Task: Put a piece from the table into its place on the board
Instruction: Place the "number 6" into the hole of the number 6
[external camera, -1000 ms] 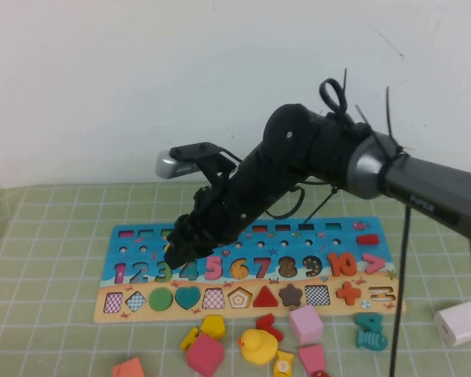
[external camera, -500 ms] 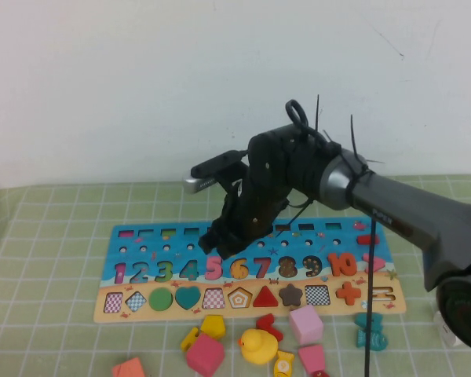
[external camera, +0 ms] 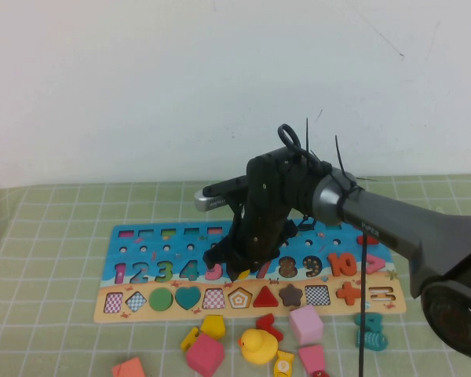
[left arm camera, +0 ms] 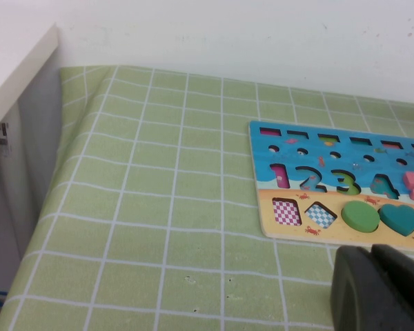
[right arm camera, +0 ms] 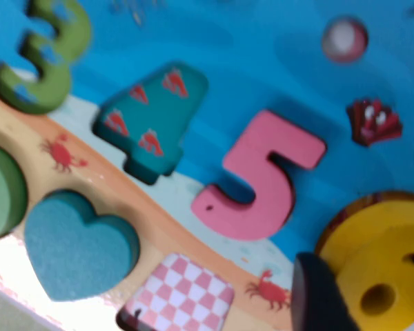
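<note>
The board (external camera: pixel 141 236) lies across the middle of the table, blue above with coloured numerals, tan below with shapes. My right gripper (external camera: pixel 235 265) is low over it at the 6 place, between the pink 5 and the red 7. In the right wrist view the gripper (right arm camera: pixel 372 289) is shut on the yellow 6 (right arm camera: pixel 379 269), which hangs just over its brown cut-out on the board (right arm camera: pixel 262 62). A sliver of the yellow 6 (external camera: pixel 242 274) shows under the fingers. My left gripper (left arm camera: pixel 376 289) is shut and empty, back from the board, out of the high view.
Loose pieces lie in front of the board: a yellow duck (external camera: pixel 257 345), a yellow pentagon (external camera: pixel 213 326), pink blocks (external camera: pixel 305 324), a red piece (external camera: pixel 268 325) and a teal piece (external camera: pixel 370 331). A white ledge (left arm camera: pixel 14 62) stands at the table's left edge.
My right gripper has moved right along the board, from over the 3 and 4 to the 6 place, and has come lower. The left gripper has not visibly moved.
</note>
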Robot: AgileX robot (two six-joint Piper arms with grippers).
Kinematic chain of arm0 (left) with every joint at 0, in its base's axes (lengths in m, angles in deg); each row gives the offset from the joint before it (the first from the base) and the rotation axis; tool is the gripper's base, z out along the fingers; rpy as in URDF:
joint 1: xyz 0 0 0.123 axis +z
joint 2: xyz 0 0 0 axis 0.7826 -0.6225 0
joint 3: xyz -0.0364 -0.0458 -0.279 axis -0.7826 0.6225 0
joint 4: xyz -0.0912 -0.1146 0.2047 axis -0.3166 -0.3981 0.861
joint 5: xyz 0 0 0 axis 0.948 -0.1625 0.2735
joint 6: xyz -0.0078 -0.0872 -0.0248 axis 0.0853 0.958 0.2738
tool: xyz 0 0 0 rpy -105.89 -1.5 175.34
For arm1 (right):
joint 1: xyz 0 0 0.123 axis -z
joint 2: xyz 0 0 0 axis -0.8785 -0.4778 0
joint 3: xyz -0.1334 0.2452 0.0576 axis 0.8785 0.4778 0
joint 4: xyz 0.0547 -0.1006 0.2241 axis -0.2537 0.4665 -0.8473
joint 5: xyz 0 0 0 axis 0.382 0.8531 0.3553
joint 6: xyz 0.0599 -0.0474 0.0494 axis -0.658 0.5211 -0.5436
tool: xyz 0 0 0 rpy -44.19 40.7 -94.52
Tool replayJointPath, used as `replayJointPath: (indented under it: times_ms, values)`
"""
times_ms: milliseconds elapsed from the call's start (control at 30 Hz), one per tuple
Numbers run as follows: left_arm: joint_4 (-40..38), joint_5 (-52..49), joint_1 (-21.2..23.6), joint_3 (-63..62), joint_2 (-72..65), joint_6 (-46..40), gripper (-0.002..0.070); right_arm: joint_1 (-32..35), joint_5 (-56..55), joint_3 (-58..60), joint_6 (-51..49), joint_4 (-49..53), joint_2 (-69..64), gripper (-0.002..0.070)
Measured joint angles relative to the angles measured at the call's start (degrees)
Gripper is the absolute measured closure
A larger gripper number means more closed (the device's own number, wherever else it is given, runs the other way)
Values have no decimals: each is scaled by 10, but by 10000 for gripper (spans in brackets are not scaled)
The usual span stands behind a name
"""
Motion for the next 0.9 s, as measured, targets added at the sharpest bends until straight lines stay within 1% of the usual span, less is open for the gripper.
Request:
replayJointPath:
  times_ms: [467,500,667,767,900]
  values:
    - [0,0,0,0,0,0,676,1,2,-1,-3,1,0,398]
    - [0,0,0,0,0,0,676,1,2,-1,-4,1,0,386]
    - [0,0,0,0,0,0,676,1,2,-4,-31,1,0,279]
    - [0,0,0,0,0,0,676,1,10,-14,-43,1,-2,260]
    - [0,0,0,0,0,0,676,1,34,-49,-46,1,-2,254]
